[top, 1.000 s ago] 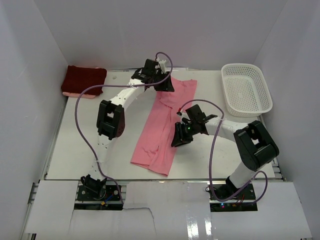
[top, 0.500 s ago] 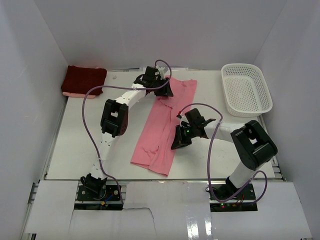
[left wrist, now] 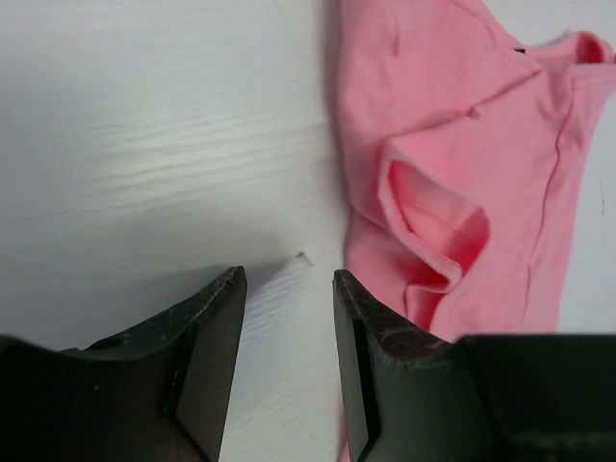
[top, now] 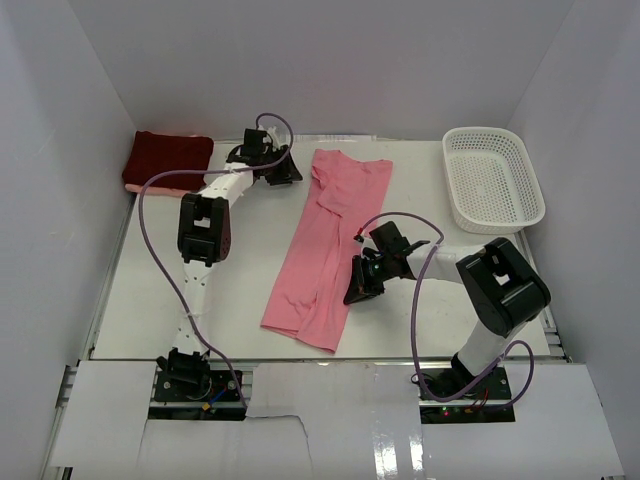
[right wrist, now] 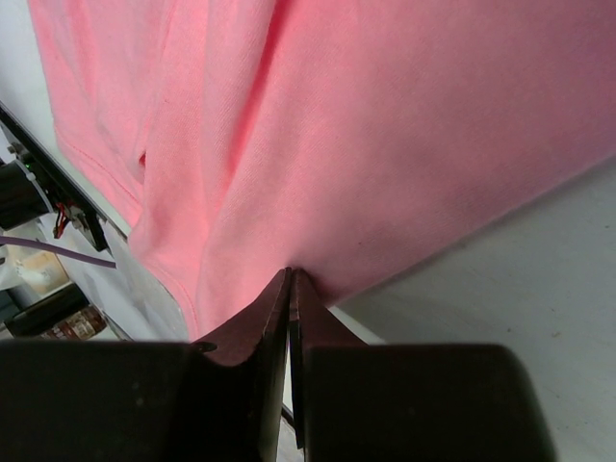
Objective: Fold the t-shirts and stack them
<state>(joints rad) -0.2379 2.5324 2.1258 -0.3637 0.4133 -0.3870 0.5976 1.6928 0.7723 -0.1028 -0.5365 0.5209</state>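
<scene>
– Across the middle of the table (top: 240,290), we log the pink shirt (top: 322,255) as a long narrow strip: collar end far, hem end close to the front edge. Anything on the sleeve?
– Left wrist view: one sleeve (left wrist: 433,241) sits bunched in a loose fold on top of the body.
– Left gripper (left wrist: 287,279)?
– We note it low over bare table, just beside the shirt's left edge at the collar end. Fingers are parted with a moderate gap and nothing lies between them.
– Right gripper (right wrist: 291,279)?
– We place it at the shirt's right edge, towards the hem end. Fingers are pressed together, tips meeting the cloth's border. Whether any cloth is pinched we cannot tell.
– Remaining items?
– Maroon shirt (top: 168,160): folded rectangle in the far left corner, a pink edge showing beneath it. White basket (top: 493,180): far right corner, well apart from both shirts.
</scene>
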